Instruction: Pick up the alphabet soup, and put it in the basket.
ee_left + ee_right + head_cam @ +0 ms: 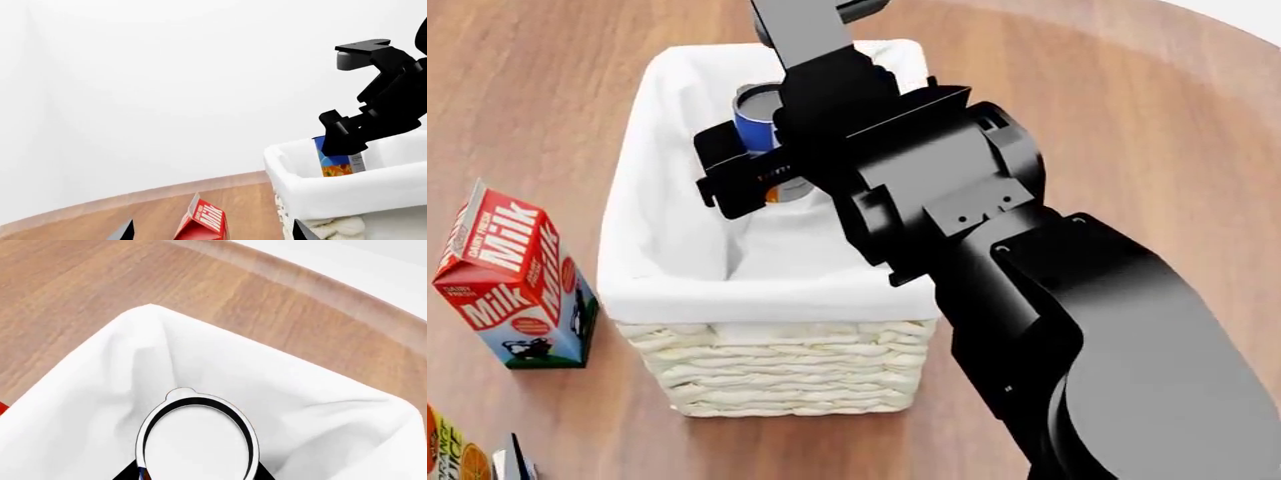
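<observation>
The alphabet soup (755,112) stands upright inside the basket (777,370), pinched in the right tool (341,142), which reaches down over the rim. A milk carton (510,278) stands outside the basket on the counter (547,90).

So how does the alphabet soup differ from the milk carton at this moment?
The alphabet soup is a round can with a blue label; the milk carton is a boxy, gable-topped pack, mostly red with a blue side. The soup sits within the basket, gripped by the right claw; the carton stands free on the wooden table beside the basket, untouched. The carton looks taller than the can. Both stand upright.
</observation>
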Robot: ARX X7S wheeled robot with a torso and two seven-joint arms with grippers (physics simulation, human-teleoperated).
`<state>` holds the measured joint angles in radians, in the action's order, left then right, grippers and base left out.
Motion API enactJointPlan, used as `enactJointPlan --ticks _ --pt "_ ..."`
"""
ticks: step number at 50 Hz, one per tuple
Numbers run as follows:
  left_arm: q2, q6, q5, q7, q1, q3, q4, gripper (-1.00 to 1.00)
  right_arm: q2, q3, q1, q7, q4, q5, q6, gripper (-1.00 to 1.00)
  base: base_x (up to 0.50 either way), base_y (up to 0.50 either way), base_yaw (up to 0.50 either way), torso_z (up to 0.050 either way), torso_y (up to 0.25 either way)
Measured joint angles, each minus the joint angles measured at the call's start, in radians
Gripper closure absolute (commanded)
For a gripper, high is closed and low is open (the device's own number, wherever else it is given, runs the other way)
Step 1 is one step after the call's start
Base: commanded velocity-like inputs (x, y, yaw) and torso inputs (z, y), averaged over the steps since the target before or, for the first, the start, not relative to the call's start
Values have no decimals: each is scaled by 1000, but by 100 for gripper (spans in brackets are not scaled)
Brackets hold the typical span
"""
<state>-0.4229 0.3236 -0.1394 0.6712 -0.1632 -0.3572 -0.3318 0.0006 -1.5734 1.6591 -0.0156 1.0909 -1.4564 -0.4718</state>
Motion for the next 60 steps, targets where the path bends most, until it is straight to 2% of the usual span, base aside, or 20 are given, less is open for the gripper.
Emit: enactJointPlan --ticks 12,13,46,52,60 --pt "-10 25 23 -9 1 -7 5 -100 0 -1 0 0 -2 6 2 100 0 0 0 0 -9" --pt "-10 26 25 -10 1 -7 5 -100 0 -1 0 0 -3 7 1 -100 0 0 0 0 0" --pt "-20 36 37 -7 -2 -11 3 -100 7 30 27 5 -12 48 7 -100 0 0 0 0 0" --pt "-21 35 39 -5 -2 -11 3 -100 68 49 44 40 -113 35 13 -100 0 0 0 0 0" --pt "-23 35 42 -2 -1 -9 5 -100 242 93 58 140 -392 13 42 -100 0 0 0 0 0"
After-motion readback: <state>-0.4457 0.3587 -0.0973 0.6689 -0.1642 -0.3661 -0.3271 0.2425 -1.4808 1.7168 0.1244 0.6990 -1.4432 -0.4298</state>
